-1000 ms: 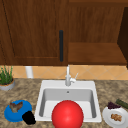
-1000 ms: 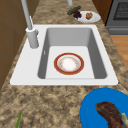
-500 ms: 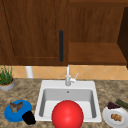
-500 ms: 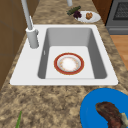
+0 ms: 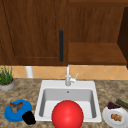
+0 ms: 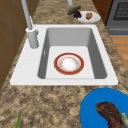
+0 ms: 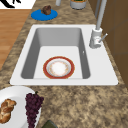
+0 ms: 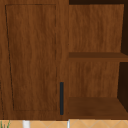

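Beside the blue plate (image 5: 10, 116), a black robot hand (image 5: 28, 117) hovers low.

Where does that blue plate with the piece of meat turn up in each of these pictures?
Front view: the blue plate sits lower left on the counter, with the left hand beside it.
Left side view: the blue plate is in the lower right corner, close up.
Right side view: the blue plate is top left, beyond the sink.
Upper view: looks at the wall cabinet.
Shared landmark: the faucet.
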You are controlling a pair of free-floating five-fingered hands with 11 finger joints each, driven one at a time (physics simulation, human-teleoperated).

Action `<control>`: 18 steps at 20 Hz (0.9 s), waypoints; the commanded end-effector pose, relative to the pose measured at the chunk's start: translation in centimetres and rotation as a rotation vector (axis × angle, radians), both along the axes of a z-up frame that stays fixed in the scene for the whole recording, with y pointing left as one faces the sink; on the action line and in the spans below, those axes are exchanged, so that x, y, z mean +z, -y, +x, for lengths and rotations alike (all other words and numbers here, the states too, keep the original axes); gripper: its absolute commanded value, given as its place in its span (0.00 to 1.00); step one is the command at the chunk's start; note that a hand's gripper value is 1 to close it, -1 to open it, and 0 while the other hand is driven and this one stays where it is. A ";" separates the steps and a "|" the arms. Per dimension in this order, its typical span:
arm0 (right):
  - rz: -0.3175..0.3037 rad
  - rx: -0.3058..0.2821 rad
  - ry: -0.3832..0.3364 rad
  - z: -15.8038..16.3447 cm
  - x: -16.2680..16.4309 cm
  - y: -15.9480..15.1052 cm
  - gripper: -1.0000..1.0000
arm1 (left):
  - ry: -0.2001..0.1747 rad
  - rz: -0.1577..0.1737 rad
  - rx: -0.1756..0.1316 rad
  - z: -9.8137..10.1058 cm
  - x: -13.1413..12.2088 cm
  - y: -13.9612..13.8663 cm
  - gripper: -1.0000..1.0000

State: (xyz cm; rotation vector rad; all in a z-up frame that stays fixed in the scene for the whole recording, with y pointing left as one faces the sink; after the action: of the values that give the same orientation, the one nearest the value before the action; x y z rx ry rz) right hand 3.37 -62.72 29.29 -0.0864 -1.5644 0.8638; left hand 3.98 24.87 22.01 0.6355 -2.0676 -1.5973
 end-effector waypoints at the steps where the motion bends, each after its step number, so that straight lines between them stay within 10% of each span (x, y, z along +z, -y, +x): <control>1: -0.124 0.000 0.006 0.3 -1.3 -2.1 0.00 | 0.000 0.000 0.000 0.0 0.0 0.0 0.50; 18: -0.435 -0.011 0.068 3.3 -3.8 -9.5 0.00 | 0.000 0.000 0.000 0.0 0.0 0.0 0.50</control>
State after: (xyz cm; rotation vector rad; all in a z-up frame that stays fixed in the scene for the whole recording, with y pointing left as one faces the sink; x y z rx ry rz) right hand 5.68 -54.16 25.55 -0.3163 -1.4121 1.1092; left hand 3.98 24.87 22.01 0.6355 -2.0676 -1.5973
